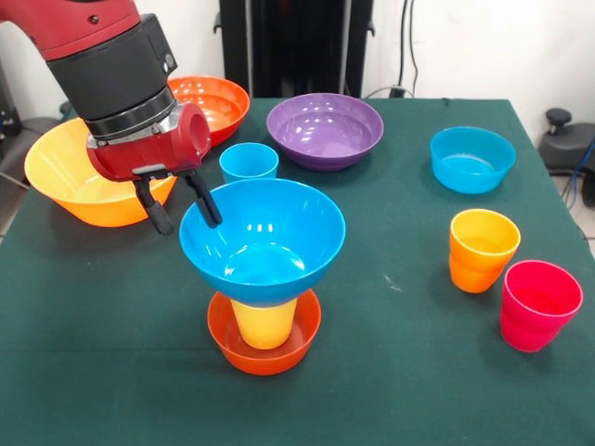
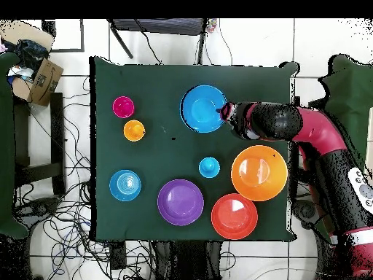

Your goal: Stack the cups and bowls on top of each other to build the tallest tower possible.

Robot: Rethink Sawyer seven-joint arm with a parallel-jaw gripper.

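1. The tower (image 1: 264, 279) stands near the table's front edge in the front view: a small red-orange bowl (image 1: 265, 348) on the table, a yellow cup (image 1: 264, 322) upright in it, and a large blue bowl (image 1: 263, 229) seated on that cup.
2. The gripper (image 1: 181, 205) is spread; one finger sits at the blue bowl's rim, the other outside it. No firm pinch on the rim is evident.
3. Risk: the blue bowl is much wider than the yellow cup beneath it. A sideways drag from the finger at the rim would likely tip the bowl or topple the tower.
4. Risk: the blue cup (image 1: 248, 162) and light orange bowl (image 1: 88, 177) lie near the arm; a wide swing could knock them.
5. Unstacked parts: purple bowl (image 1: 324, 130), teal bowl (image 1: 472, 159), orange cup (image 1: 482, 249), red cup (image 1: 539, 304), medium red-orange bowl (image 1: 212, 104).
6. The table (image 1: 400, 372) carries a dark green cloth, flat and uncluttered at the front.
7. In the overhead view, cables (image 2: 65, 219) cover the tiled floor and a cardboard box (image 2: 41, 80) sits beside the table.
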